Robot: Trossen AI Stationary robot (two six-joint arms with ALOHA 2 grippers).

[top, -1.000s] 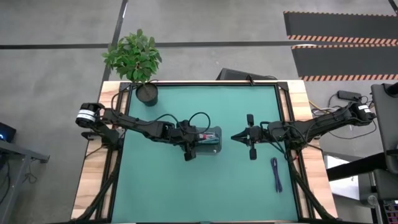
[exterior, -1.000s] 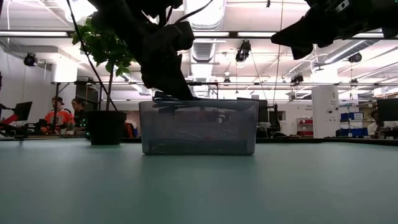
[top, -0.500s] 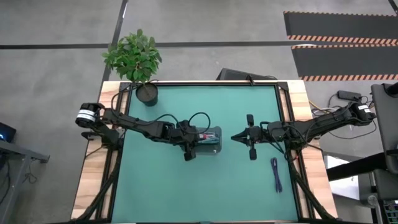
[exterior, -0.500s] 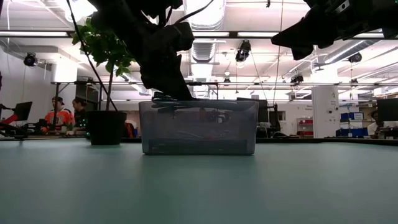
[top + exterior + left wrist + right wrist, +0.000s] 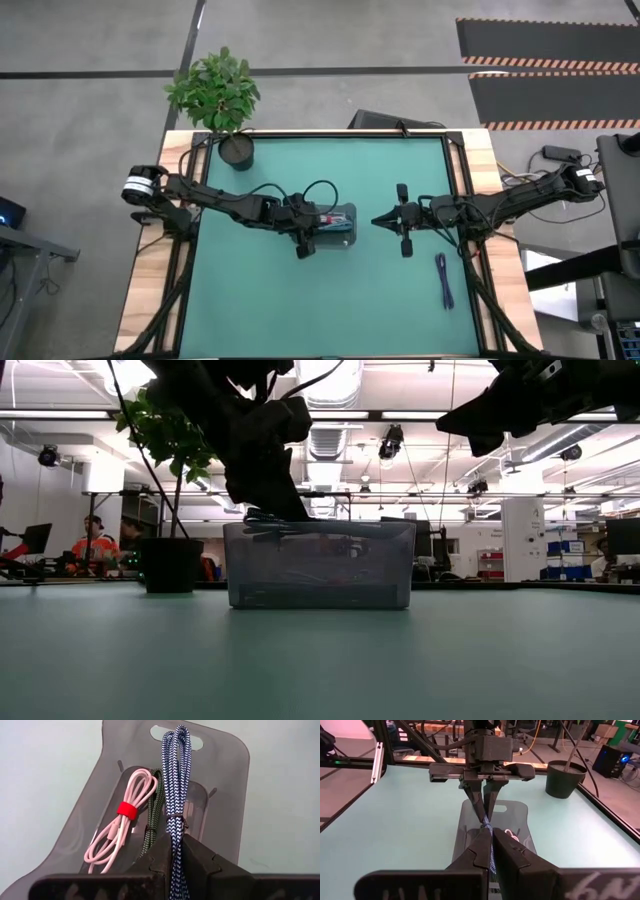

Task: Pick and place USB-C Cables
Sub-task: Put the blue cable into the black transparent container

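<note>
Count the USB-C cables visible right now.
4. White cable and green cable lie in the bin; the left pincer holds a blue-white cable over it; a purple cable lies on the table. Bin may hide more.

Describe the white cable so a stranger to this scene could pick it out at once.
Find the clear bin near the middle of the green table. The white cable lies looped inside it, beside a green braided cable. It alone is smooth and bound by a red strap.
</note>
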